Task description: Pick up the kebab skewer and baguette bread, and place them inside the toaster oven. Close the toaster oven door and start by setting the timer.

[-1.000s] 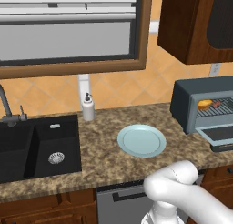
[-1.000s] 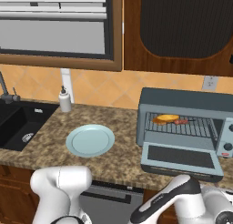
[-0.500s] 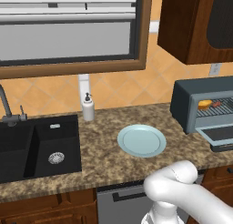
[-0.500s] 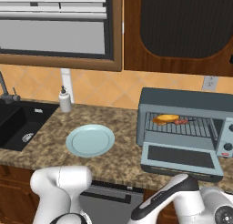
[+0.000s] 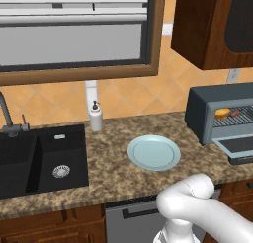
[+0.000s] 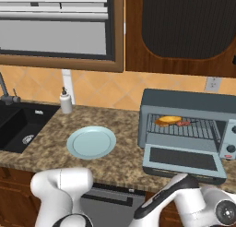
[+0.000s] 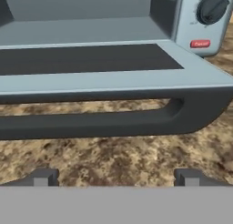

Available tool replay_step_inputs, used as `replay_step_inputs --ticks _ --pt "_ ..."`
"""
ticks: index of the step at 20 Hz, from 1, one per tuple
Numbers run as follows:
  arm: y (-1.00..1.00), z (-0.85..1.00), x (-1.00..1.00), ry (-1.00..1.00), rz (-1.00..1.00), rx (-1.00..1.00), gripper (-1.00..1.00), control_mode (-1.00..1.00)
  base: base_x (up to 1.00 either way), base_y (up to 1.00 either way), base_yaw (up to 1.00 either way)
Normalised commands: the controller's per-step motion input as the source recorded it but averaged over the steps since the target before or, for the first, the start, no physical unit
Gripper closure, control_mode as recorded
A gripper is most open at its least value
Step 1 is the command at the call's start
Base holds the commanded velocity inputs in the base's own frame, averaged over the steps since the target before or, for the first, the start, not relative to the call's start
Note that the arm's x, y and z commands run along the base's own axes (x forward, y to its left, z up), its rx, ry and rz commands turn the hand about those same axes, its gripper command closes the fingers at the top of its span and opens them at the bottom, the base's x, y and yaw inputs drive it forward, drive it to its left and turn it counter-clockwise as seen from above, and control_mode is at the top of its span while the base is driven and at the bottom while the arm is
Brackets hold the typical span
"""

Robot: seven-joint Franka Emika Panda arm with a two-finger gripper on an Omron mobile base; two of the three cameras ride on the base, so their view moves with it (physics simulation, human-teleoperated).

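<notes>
The gripper (image 7: 113, 178) hangs spread and empty, just below the dark bar handle (image 7: 104, 120) of the toaster oven door (image 6: 183, 158), which lies folded down at the counter's (image 6: 115, 152) front right edge. In the toaster oven (image 6: 186, 120), baguette bread (image 6: 168, 120) and kebab skewer (image 6: 184, 123) rest unmoved on the rack; the forearm has shifted slightly.
</notes>
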Motion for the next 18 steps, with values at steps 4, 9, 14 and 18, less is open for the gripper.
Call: replay_step_inputs --ticks 4,9,14,18 --pt "0.05 -0.17 0.21 0.01 0.0 0.0 -1.0 -1.0 0.0 0.0 0.0" --pt "0.01 -0.1 0.18 0.01 0.0 0.0 -1.0 -1.0 0.0 0.0 0.0" --pt "0.0 -0.05 0.16 0.0 0.0 0.0 -1.0 -1.0 0.0 0.0 0.0" --pt "0.0 -0.05 0.13 0.0 0.0 0.0 -1.0 -1.0 0.0 0.0 0.0"
